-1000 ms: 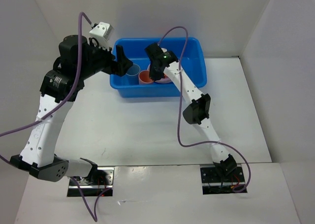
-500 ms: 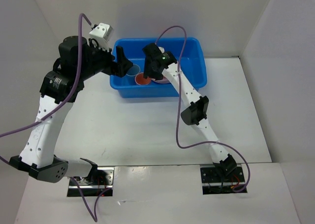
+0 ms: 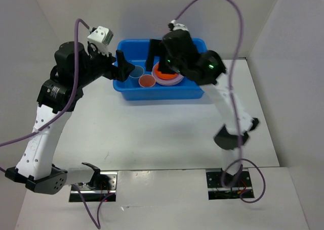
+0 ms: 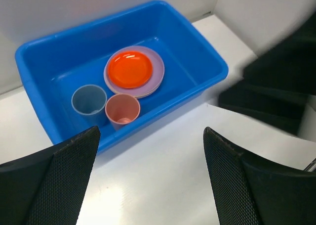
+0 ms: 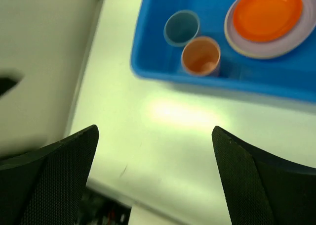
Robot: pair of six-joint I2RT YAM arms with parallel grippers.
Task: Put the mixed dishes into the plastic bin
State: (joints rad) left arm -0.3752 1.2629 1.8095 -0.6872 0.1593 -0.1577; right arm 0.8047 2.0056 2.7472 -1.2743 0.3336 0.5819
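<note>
Top external view is showing my left gripper (image 3: 125,70) hovering wide open and empty at the blue plastic bin's (image 3: 167,93) left end. It is nearest the light-blue cup (image 4: 89,100) and salmon-pink cup (image 4: 122,109) standing inside. Right of them, the orange plate (image 4: 130,69) is lying on the lavender plate (image 4: 157,76). My right gripper (image 5: 154,131), also spread and empty, is hanging over them.
</note>
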